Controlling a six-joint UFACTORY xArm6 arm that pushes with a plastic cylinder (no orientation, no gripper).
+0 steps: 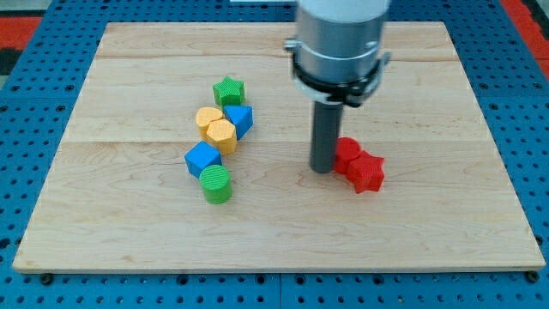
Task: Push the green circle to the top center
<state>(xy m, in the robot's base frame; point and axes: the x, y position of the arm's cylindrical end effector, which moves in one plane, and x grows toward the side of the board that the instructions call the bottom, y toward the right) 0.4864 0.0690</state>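
board: pale wooden board (pixel 129 232), lying flat on a blue pegboard surface (pixel 26 103) that shows round its edges.
arm: grey cylindrical housing (pixel 339 39) coming down from the view's top, right of centre, ending in a straight dark rod.
my tip: (pixel 322 169) resting on the board a little right of centre, touching or just beside the left side of the red blocks; well apart from the green circle.
holding state: the arm has no jaws, only the rod; it has hold of nothing and merely stands against the red pair.
green circle: short ribbed cylinder (pixel 216 184), upright, left of centre in the lower half of the board; it is the lowest piece of the left cluster, touching or just beside the blue block above it, and far from the top centre.
blue block, lower: cube-like (pixel 202 159), just up and left of the green circle.
yellow blocks: two pieces close together, a hexagon-like one (pixel 221 135) and a rounder one (pixel 208 118) just up-left of it; exact shape of the second is hard to tell.
blue block, upper: wedge-like (pixel 240 119), touching the right side of the yellow pair.
green star: (pixel 229 90) at the top of the cluster, just above the upper blue block.
red blocks: two pieces touching, one (pixel 347 154) beside the rod, the other star-like (pixel 366 172) down-right of it.
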